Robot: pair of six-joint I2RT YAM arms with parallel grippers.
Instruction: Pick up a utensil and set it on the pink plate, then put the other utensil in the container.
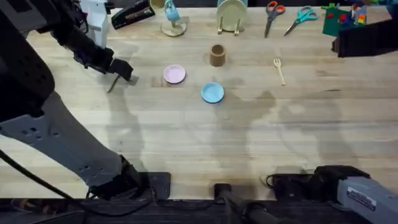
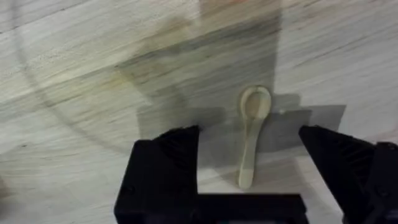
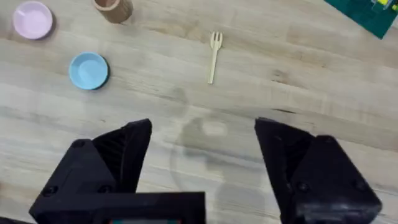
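Left wrist view puts the spoon (image 2: 252,134) right in the middle: pale wood, a rounded oval bowl, a thin handle tapering toward the camera, lying flat on the grained wooden table (image 2: 74,87). The left gripper (image 2: 249,165) hangs over it with its blocky black fingers (image 2: 165,165) spread wide, one on each side of the handle, neither touching it.

Overhead, that left gripper (image 1: 121,71) sits in the upper left of the frame, and a thin sliver of the spoon (image 1: 112,85) pokes out just below it. Just to its right lies the pink plate (image 1: 174,74), small, round and smooth. Lower right of that, the light blue plate (image 1: 212,93), same size, same shape. Above the blue plate stands the brown cylindrical container (image 1: 217,55), cork-coloured and upright. Well to the right, the fork (image 1: 279,68) lies alone on bare planks, short tines toward the top of the frame.

Right wrist view has the right gripper (image 3: 202,152) with chunky black fingers wide apart, holding nothing, high above the table. Beyond it are the fork (image 3: 214,55), the blue plate (image 3: 88,70), the pink plate (image 3: 33,19) and the container (image 3: 114,7) at the upper left edge.
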